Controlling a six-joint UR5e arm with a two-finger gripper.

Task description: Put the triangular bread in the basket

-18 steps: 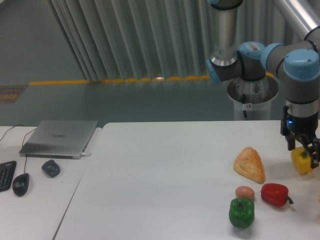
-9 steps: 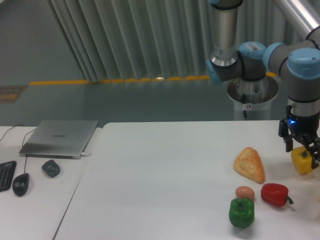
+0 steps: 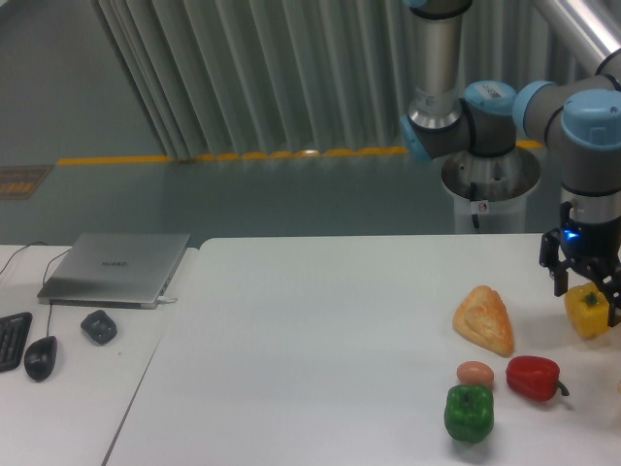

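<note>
The triangular bread [image 3: 485,318], a golden-orange wedge with a paler flaky top, lies on the white table right of centre. My gripper [image 3: 586,299] hangs at the far right edge, well right of the bread. Its dark fingers [image 3: 560,280] stand apart high above the table, not around the yellow pepper [image 3: 587,311]; the jaws look open. The basket is out of view.
In front of the bread lie a small brown egg [image 3: 474,373], a green pepper [image 3: 469,412] and a red pepper [image 3: 534,378]. On the left stand a laptop [image 3: 116,268], a mouse [image 3: 40,357] and a dark small object [image 3: 99,326]. The table's right edge is cut off by the frame.
The gripper has stayed almost in place. The bread and the other items have not moved.
</note>
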